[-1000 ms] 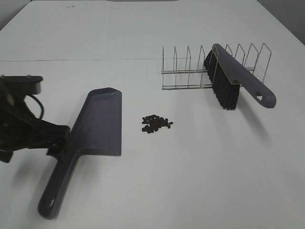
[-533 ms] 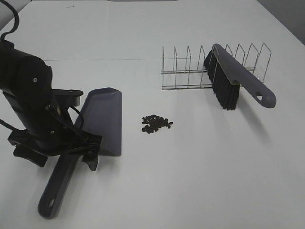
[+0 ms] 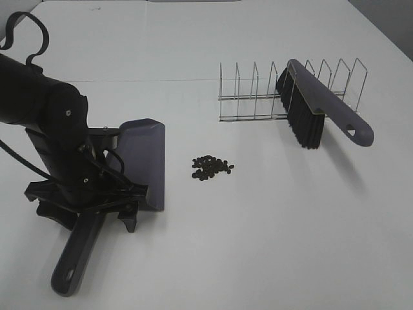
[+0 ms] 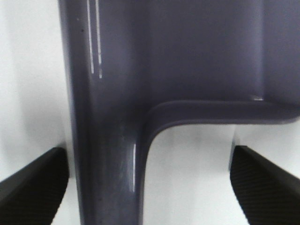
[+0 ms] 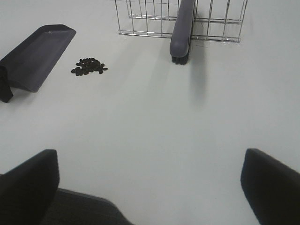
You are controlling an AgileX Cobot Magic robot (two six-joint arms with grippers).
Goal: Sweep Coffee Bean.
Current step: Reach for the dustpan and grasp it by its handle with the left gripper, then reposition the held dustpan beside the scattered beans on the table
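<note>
- Took in the worktop [image 3: 258,245] first: white, wide, carrying everything.
- Caught the black left arm [image 3: 45,110] bent low over the left side of the exterior view.
- Picked out the grey-purple dustpan [image 3: 145,155] lying flat beneath that arm, mouth pointing away from the camera, handle running toward the near edge.
- Noted the wire rack [image 3: 248,118] standing at the far right, well apart from the dustpan.
- Found the brush [image 3: 322,103] propped in the rack's slots, black bristles down on the worktop, handle sloping out to the right.
- Saw the left hand [image 3: 90,216] spread wide astride the dustpan's handle, gripping nothing: in the wrist view one pad [image 4: 33,187] sat just beside the handle, the other stood well clear.
- Checked the right hand [image 5: 150,187]: spread wide too, empty, above bare worktop.
- Located the coffee bean [image 3: 211,166]: a small dark cluster on the worktop, just right of the dustpan, nearer than the rack.
</note>
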